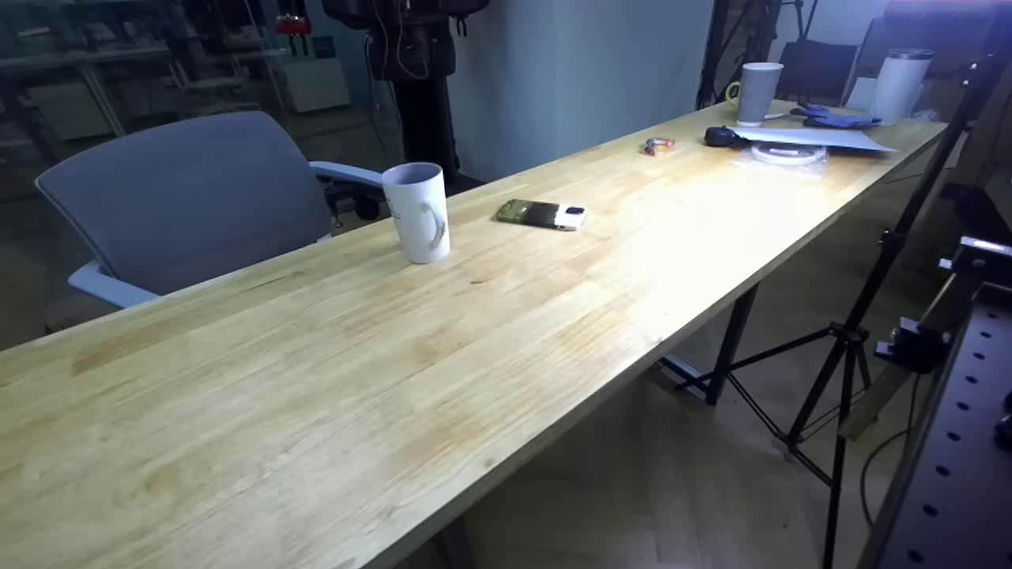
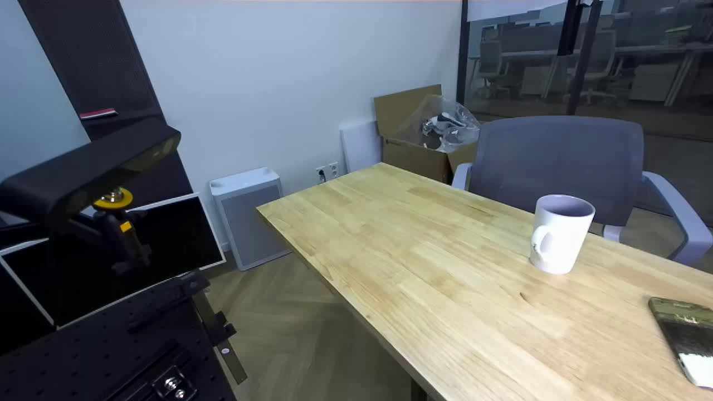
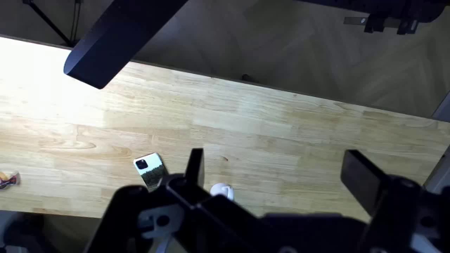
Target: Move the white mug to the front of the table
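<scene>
No words, numbers or brands are showing legibly. In an exterior view, the white mug (image 1: pixel 419 217) is bearing small dark marks on its side, too small to read. A cardboard box (image 2: pixel 415 157), standing well apart from the mug, is carrying a small mark, also unreadable.

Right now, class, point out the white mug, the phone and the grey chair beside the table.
White mug (image 2: pixel 565 238), in an exterior view: middle of its outer wall.
Phone (image 1: pixel 541 214), in an exterior view: dark middle of its back.
Grey chair (image 1: pixel 190 207), in an exterior view: backrest.
</scene>
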Motion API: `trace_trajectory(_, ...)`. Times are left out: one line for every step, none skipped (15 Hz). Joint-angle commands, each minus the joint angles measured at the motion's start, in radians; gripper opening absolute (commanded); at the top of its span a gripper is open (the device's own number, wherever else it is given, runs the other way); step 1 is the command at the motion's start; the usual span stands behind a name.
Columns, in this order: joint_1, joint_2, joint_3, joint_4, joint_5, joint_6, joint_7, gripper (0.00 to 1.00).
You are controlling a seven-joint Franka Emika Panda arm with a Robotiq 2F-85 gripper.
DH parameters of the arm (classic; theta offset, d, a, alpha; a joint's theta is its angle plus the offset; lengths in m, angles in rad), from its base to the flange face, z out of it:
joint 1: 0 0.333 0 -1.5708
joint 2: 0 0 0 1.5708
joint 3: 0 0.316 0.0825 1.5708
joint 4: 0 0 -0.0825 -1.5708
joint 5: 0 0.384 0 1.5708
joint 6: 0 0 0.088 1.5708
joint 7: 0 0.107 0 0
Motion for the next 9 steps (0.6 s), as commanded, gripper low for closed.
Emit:
trace_trajectory(0.003, 0.0, -0.002, 0.002, -0.001, -0.002, 0.002, 1.0)
trace_trajectory(0.003, -0.001, -0.002, 0.002, -0.001, -0.002, 0.002, 1.0)
trace_trajectory(0.003, -0.001, -0.002, 0.002, -0.001, -0.002, 0.002, 1.0)
trace_trajectory(0.003, -0.001, -0.002, 0.002, -0.001, -0.002, 0.002, 1.0)
trace_trajectory(0.003, -0.001, -0.002, 0.002, -0.001, -0.002, 0.002, 1.0)
trace_trajectory(0.003, -0.001, -0.002, 0.002, -0.001, -0.002, 0.002, 1.0)
trace_trajectory(0.001, 0.018, -0.006, 0.003, -0.002, 0.022, 0.011, 1.0)
trace_trajectory(0.003, 0.051, -0.015, 0.012, 0.0, 0.042, 0.015, 1.0)
trace_trajectory(0.007, 0.104, -0.028, 0.029, 0.005, 0.084, 0.022, 1.0)
